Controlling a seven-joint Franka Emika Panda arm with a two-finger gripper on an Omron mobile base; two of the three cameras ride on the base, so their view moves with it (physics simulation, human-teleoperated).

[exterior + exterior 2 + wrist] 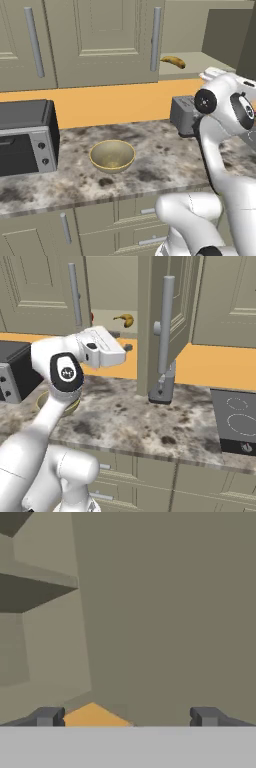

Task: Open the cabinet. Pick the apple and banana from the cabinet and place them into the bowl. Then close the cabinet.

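Note:
The cabinet [100, 40] has its left door shut and its right door [150, 311] swung open toward me. On its shelf lies the yellow banana [173, 61] [125, 319]. A red sliver of the apple [92, 317] peeks past the edge of the shut door. The bowl [112, 155] sits empty on the counter, half hidden behind my arm in the right base view [42, 401]. My gripper [126, 348] [127, 717] is open and holds nothing. It hovers in front of the opening, just below shelf height, short of the banana.
A toaster oven [25, 137] stands at the counter's left. A toaster [185, 115] sits under the open door, whose long handle [166, 326] juts out to the right of my hand. A cooktop [235, 421] lies at the far right.

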